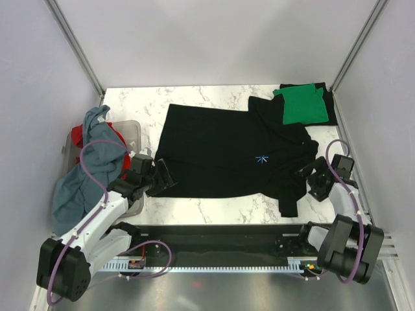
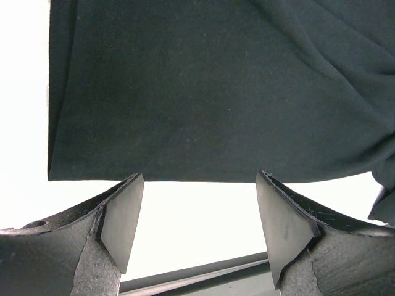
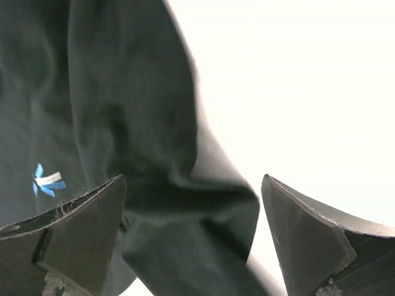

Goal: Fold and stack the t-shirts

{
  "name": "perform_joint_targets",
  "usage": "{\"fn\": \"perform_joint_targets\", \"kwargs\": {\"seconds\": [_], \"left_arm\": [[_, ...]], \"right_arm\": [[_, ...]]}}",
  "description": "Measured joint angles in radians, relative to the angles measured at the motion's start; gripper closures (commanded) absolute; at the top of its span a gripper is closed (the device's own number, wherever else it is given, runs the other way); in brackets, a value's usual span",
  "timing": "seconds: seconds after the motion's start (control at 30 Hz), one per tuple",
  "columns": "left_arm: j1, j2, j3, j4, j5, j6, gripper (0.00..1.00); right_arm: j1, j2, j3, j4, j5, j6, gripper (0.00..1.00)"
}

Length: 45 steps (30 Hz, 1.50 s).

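Left hand (image 2: 199,185) and right hand (image 3: 194,185) gape at edges of the black t-shirt (image 1: 227,149).

My work table (image 1: 201,206) is white marble with grey veining and fills the middle of the top view. At its left edge sits my translucent grey plastic bin (image 1: 133,131), with only part of its rim and wall showing. White panels (image 1: 214,39) close the back and sides, joined by slanting aluminium posts (image 1: 72,42). Along the bottom of the frame, a slotted metal rail (image 1: 220,265) borders a brushed steel plate (image 1: 227,295).
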<state>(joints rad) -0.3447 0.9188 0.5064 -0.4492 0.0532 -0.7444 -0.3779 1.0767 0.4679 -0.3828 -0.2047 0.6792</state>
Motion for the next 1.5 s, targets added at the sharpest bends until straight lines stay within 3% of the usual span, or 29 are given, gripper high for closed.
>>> {"fn": "perform_joint_targets", "kwargs": {"seconds": [0.2, 0.37, 0.67, 0.83, 0.97, 1.07, 1.17, 1.2, 1.3, 1.4, 1.5], "left_arm": [[0.0, -0.023, -0.002, -0.022, 0.0, 0.0, 0.2], [0.0, -0.038, -0.02, -0.024, -0.019, -0.008, 0.2], [-0.005, -0.08, -0.052, -0.027, -0.065, -0.05, 0.22], [-0.011, -0.087, -0.068, -0.014, -0.081, -0.07, 0.22], [-0.023, -0.044, -0.067, 0.0, -0.107, -0.077, 0.21], [-0.025, 0.017, -0.057, 0.006, -0.128, -0.078, 0.21], [-0.026, 0.058, -0.057, 0.0, -0.143, -0.08, 0.23], [-0.026, 0.061, -0.058, 0.0, -0.15, -0.082, 0.24], [-0.026, 0.063, -0.061, 0.001, -0.166, -0.083, 0.25], [-0.028, 0.077, -0.062, 0.003, -0.187, -0.084, 0.25], [-0.033, 0.108, -0.06, 0.01, -0.213, -0.085, 0.27]], "right_arm": [[-0.132, 0.053, 0.076, -0.026, -0.027, -0.057, 0.02], [-0.1, -0.129, 0.077, -0.117, -0.052, -0.088, 0.02], [0.229, -0.409, -0.05, -0.226, -0.068, 0.041, 0.09], [0.355, -0.43, -0.092, -0.291, 0.023, 0.077, 0.12], [0.51, -0.332, -0.104, -0.283, 0.104, 0.118, 0.12], [0.697, -0.24, -0.078, -0.241, 0.202, 0.169, 0.21], [0.886, -0.172, -0.062, -0.208, 0.308, 0.232, 0.5], [0.924, -0.157, -0.058, -0.205, 0.337, 0.25, 0.65], [0.996, -0.115, -0.047, -0.208, 0.4, 0.292, 0.89], [1.009, -0.1, -0.027, -0.229, 0.432, 0.308, 1.0], [1.01, -0.112, 0.013, -0.289, 0.463, 0.308, 1.0]]}}
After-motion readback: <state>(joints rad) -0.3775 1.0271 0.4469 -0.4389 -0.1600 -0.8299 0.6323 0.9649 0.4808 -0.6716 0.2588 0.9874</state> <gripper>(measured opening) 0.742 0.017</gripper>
